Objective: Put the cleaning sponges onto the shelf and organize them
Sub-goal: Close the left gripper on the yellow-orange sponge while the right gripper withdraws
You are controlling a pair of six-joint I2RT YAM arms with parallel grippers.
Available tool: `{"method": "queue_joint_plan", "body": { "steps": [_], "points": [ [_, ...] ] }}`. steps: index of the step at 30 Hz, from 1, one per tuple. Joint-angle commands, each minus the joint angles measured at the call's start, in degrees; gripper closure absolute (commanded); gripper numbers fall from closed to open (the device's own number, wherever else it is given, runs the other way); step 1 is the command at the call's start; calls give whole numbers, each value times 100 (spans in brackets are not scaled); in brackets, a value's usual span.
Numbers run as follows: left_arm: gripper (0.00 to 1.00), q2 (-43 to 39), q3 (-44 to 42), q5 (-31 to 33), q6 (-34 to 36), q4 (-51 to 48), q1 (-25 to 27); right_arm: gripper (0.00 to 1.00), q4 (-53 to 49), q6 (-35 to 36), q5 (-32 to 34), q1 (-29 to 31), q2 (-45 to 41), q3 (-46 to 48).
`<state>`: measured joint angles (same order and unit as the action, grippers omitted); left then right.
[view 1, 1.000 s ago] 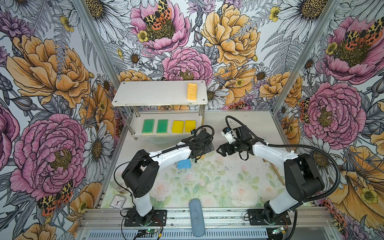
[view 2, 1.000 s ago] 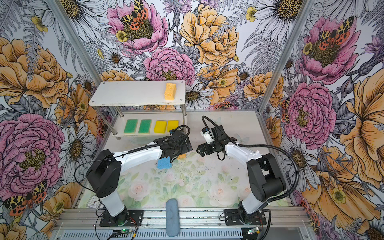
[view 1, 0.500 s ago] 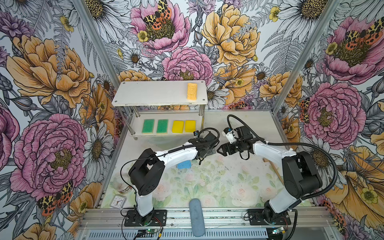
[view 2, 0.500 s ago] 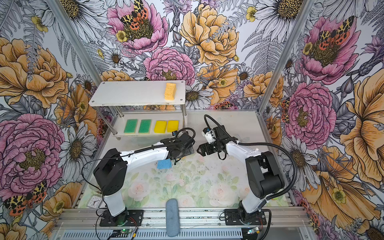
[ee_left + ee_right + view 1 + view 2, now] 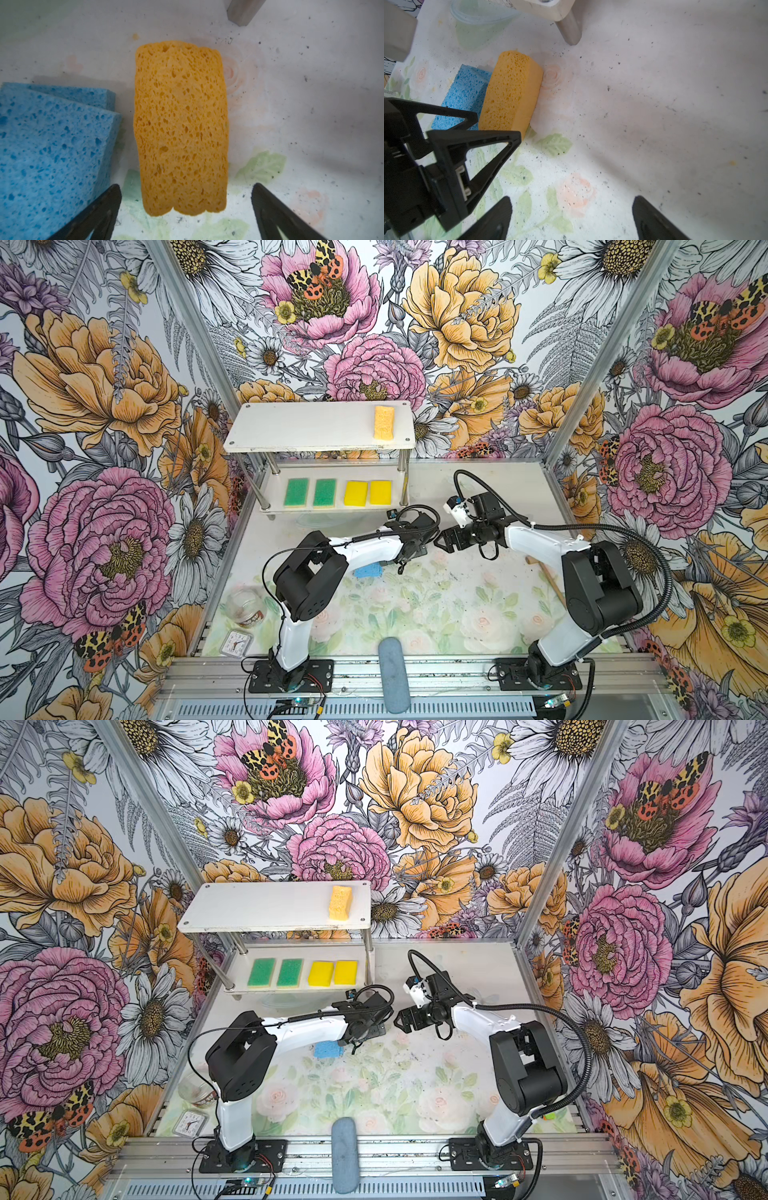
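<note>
Shelf: the white two-tier shelf stands at the 12 o'clock side of the table, a little toward 11.
Top tier: one pale orange sponge lies at the 3 o'clock end of the board, its long side running 12 to 6.
Bottom tier: four sponges lie in a row. The two green-topped sponges take the 9 o'clock half, with a narrow gap between them. The two yellow sponges take the 3 o'clock half, close together.
On the table: a porous orange sponge lies flat at 6 o'clock of the shelf's 3 o'clock end. Both top views hide it under the left arm.
Blue pair: two blue sponges lie just beside its long side, one stacked askew on the other. In both top views only a corner shows, at 8 o'clock of the left end effector.
Left end effector: is spread wide, with a finger on either side of one short end of the porous orange sponge. A gap shows on each side, and it grips nothing.
Right end effector: is spread with nothing between its fingers. It is over bare table, near the left end effector and at 3 o'clock of it.
Jar: a clear glass jar stands at 8 o'clock of the table; what is inside is too blurred to name.
Dish: a clear round dish lies just in front of the shelf.
Other things: a small clock at 7 o'clock, a grey-blue cylinder at the 6 o'clock edge, and a wooden mallet at 3 o'clock.
</note>
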<state>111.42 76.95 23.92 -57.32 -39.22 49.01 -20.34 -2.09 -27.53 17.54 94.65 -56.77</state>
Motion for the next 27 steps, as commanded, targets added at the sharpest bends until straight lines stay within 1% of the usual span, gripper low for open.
{"method": "queue_joint_plan", "body": {
  "steps": [1, 13, 15, 16, 22, 27],
  "points": [
    [1, 124, 102, 286, -86, -48, -4, 7, 197, -79, -93, -12, 120, -6],
    [2, 398, 222, 259, 32, -46, -94, 8, 195, -133, -145, -13, 176, -71],
    [12, 429, 241, 253, 63, -42, -103, 8, 197, -136, -169, -12, 186, -83],
    [14, 440, 256, 245, 72, -42, -109, 8, 197, -143, -170, -12, 185, -89],
    [16, 515, 259, 220, 72, -42, -125, 8, 197, -157, -192, -12, 194, -88],
    [24, 566, 251, 225, 105, -42, -165, 8, 196, -175, -212, -12, 198, -93]
  ]
}}
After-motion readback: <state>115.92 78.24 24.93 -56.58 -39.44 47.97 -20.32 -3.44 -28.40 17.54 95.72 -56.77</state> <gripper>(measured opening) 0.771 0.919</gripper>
